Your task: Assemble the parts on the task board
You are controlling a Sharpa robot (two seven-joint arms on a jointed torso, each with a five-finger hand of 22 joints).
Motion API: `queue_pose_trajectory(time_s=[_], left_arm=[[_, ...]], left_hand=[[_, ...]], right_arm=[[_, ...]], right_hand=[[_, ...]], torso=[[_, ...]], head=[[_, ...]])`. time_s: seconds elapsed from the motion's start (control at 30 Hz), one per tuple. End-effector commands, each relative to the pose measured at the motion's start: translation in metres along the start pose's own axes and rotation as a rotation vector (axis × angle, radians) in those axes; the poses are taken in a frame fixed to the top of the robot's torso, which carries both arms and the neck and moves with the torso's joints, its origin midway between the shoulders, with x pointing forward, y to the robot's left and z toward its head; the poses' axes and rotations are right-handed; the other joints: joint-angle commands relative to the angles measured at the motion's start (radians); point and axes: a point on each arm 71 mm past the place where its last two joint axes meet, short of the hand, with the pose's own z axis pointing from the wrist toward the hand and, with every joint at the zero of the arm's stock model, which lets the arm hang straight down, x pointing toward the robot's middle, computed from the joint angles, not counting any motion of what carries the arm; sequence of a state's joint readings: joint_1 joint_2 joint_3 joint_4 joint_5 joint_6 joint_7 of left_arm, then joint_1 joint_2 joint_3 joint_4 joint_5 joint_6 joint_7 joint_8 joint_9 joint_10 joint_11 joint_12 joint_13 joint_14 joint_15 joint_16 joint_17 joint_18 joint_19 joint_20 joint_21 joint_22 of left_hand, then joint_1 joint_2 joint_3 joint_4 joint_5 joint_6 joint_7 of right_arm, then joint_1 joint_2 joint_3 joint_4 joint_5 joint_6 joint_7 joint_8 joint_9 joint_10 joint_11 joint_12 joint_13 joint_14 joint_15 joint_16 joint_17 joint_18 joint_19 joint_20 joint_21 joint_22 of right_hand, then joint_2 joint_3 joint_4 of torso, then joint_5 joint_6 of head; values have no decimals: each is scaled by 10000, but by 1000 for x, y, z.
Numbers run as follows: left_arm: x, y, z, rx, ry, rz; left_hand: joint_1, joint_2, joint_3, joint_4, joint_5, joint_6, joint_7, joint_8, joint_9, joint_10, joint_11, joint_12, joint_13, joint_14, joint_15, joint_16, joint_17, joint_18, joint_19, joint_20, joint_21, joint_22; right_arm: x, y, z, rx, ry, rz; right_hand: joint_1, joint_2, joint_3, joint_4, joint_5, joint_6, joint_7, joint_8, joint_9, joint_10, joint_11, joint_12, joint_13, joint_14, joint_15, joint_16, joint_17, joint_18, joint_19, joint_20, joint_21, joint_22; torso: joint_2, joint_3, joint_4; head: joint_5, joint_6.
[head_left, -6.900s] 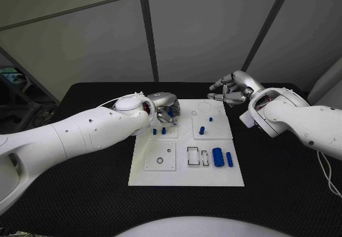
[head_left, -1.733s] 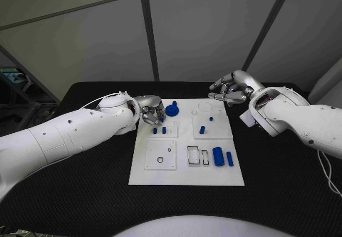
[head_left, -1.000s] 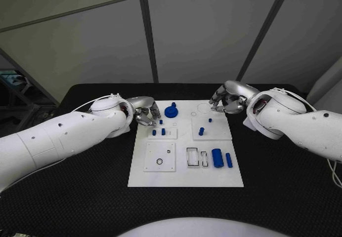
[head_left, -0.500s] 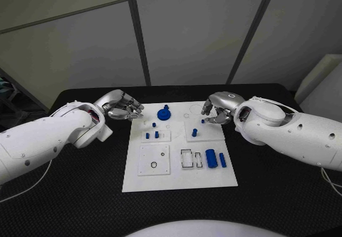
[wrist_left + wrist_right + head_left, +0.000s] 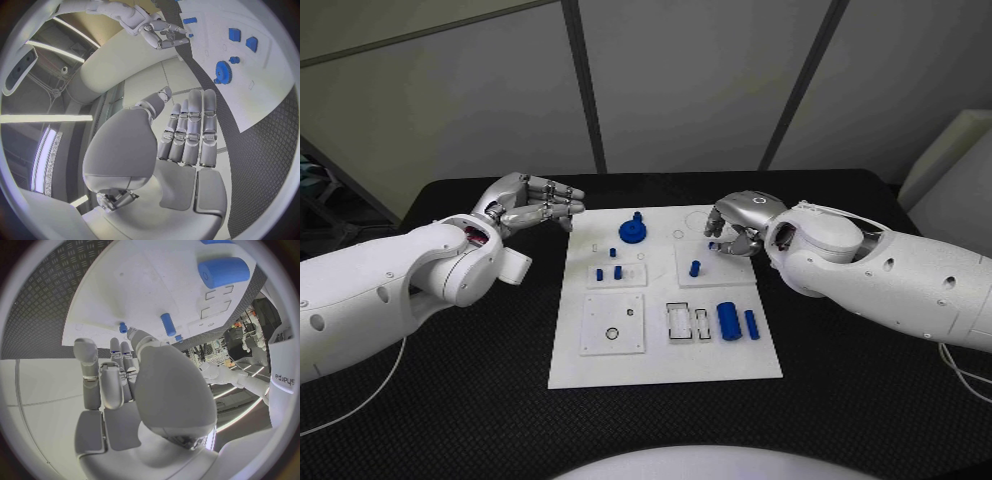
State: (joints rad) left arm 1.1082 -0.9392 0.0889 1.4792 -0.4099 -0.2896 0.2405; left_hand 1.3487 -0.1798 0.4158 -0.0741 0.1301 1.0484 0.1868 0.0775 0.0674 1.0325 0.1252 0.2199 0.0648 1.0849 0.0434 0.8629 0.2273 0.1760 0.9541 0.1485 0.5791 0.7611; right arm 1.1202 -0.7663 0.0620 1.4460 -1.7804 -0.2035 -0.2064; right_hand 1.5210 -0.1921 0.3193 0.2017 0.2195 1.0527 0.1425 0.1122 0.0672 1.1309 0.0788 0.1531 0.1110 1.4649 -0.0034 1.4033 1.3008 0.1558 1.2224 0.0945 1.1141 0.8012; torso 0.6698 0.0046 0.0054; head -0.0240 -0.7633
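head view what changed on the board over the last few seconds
The left hand let go of the blue gear, now standing on the board, and drew back off its left edge, open. The right hand moved in over the board's far right. Other blue parts stayed put.

task board [image 5: 661,345]: white, flat, mid-table | blue gear [image 5: 633,231]: upright, far end | blue cylinder [image 5: 728,320]: lying

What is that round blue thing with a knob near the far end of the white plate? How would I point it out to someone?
Start at the white task board on the black table. Near its far edge, between the two hands, sits the blue gear: a flat toothed disc with a stub at its far edge. The other blue parts are plain pegs and cylinders; none is disc-shaped.
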Motion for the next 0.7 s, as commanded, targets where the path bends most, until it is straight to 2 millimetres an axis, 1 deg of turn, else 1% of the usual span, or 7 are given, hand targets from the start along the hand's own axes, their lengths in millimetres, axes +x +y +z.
queue_pose_trajectory(time_s=[0.03, 0.1, 0.27, 0.4, 0.63, 0.7], left_arm=[[-2, -3, -1, 265, -410, -788], [-2, -3, -1, 285, -396, -850], [-1, -4, -2, 309, -351, -911], [-1, -4, -2, 304, -335, -927], [-1, -3, -2, 280, -346, -930], [-1, -3, -2, 273, -352, -928]], left_hand=[[23, 96, -54, -2, -37, 72, -19, -5, 0, 44, -7, 60, 10, 73, 28, -51, -19, 66, 77, -1, -40, -9], [23, 103, -53, -3, -37, 81, -20, -2, 0, 49, -8, 71, 9, 82, 26, -65, -28, 66, 81, -2, -46, -14], [23, 114, -50, -3, -36, 92, -21, 3, 1, 54, -10, 83, 9, 93, 24, -82, -39, 65, 86, -4, -53, -19], [26, 124, -45, -5, -35, 101, -21, 6, 1, 56, -12, 92, 8, 100, 21, -94, -47, 66, 90, -5, -58, -23], [33, 138, -37, -9, -33, 108, -20, 8, 1, 56, -12, 101, 7, 108, 18, -113, -59, 66, 95, -8, -64, -27], [37, 142, -34, -11, -32, 108, -19, 7, 0, 55, -12, 103, 6, 110, 17, -119, -63, 66, 97, -9, -66, -28]], right_arm=[[2, 1, 2, -58, 114, -273], [4, 1, 3, -54, 207, -284], [7, 1, 5, -43, 420, -308], [10, 2, 6, -42, 544, -320], [14, 1, 8, 12, 730, -341], [15, 1, 9, 16, 772, -344]], right_hand=[[44, -47, 100, -33, -31, 44, 41, -26, 3, 44, 62, -43, -35, 543, 64, 49, 18, -150, -28, 53, 58, 24], [73, -15, 167, -72, -22, 79, 38, -31, 9, 86, 57, -50, -64, 544, 59, 58, 28, -151, -23, 54, 75, 46], [141, 93, 408, -235, -22, 314, 14, 0, 41, 370, 1, -25, -142, 562, 6, 121, 113, -181, 64, 46, 230, 263], [140, 118, 507, -316, -25, 393, -2, -5, 44, 456, -15, -48, -185, 566, -12, 140, 135, -189, 80, 33, 279, 322], [117, 162, 642, -436, -36, 512, -21, -10, 50, 591, -44, -79, -239, 573, -40, 173, 175, -204, 111, 18, 362, 428], [106, 179, 684, -479, -39, 558, -26, -8, 53, 642, -55, -86, -253, 576, -47, 187, 193, -208, 120, 11, 389, 462]], torso=[[5, 4, -7], [2, 13, -19], [-2, 9, -20], [0, 14, -25], [-8, 11, -10], [-5, 13, -19]], head=[[11, -12], [3, -28], [14, -62], [11, -85], [2, -100], [11, -99]])
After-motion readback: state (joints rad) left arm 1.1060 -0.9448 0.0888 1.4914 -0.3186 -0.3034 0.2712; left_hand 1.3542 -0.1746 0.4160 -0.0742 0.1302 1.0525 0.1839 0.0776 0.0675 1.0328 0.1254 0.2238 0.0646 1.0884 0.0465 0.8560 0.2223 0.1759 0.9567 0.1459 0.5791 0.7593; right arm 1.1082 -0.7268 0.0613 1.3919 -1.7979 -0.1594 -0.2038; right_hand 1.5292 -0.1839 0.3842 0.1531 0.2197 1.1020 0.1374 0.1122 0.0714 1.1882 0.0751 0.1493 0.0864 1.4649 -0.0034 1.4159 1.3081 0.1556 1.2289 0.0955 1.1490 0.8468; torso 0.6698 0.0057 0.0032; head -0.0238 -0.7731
